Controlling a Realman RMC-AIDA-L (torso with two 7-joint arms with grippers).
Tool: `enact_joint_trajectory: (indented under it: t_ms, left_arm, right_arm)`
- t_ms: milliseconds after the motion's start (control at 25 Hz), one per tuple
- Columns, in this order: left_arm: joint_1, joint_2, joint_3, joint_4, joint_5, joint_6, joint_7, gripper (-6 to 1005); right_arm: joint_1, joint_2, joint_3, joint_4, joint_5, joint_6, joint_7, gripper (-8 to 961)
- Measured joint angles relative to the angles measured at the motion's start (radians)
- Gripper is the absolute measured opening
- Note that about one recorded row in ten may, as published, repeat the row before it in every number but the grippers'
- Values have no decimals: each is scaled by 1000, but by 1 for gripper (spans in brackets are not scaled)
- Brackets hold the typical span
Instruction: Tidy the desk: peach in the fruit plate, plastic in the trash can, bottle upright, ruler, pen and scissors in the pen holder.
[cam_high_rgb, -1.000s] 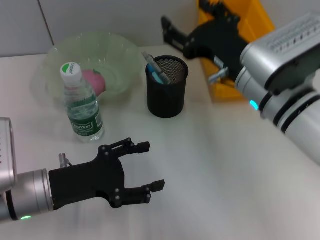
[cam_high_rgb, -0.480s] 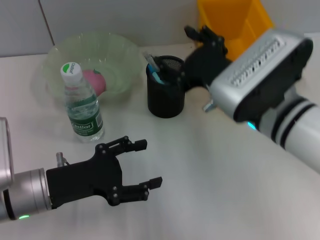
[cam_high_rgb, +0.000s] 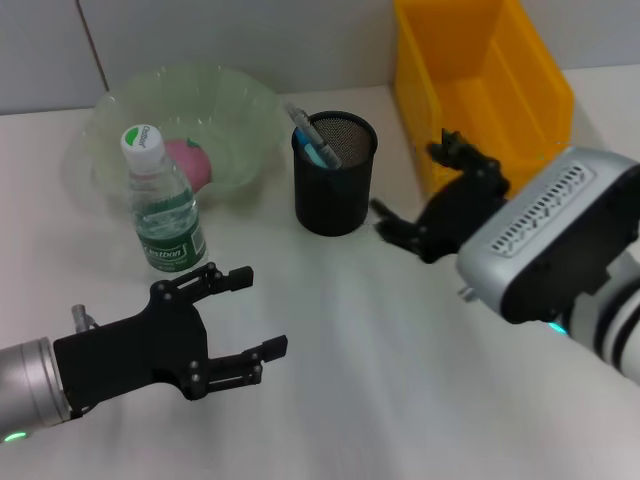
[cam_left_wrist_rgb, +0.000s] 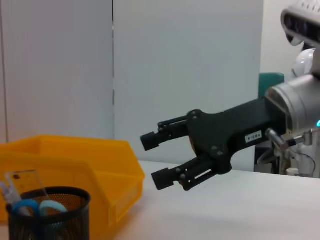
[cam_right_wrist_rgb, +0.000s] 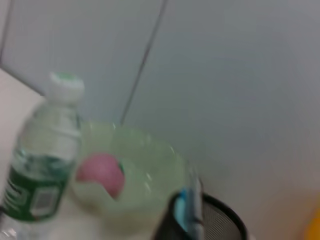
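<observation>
Right gripper (cam_high_rgb: 408, 190) has pulled back from the yellow bin (cam_high_rgb: 478, 90), now nr pen holder (cam_high_rgb: 334, 172), fingers spread, empty. Left gripper (cam_high_rgb: 245, 313) hangs wide, idle; desk looks tidied.

The bottle (cam_high_rgb: 165, 205) stands upright beside the fruit plate (cam_high_rgb: 120, 110) holding the peach (cam_high_rgb: 190, 160); the pen holder (cam_high_rgb: 334, 175) holds scissors (cam_high_rgb: 316, 152).
</observation>
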Motion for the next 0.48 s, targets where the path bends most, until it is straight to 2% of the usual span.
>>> enact_joint_trajectory:
  t_ms: [160,480]
  left_arm:
    - [21,2,-20,4,-1,9,1,849]
    - [40,2,-50,6,-2,31,0,849]
  right_arm:
    - [-16,-4,21,45,-1,66,-31,827]
    - [-31,1,-5,19,4,60,-42,824]
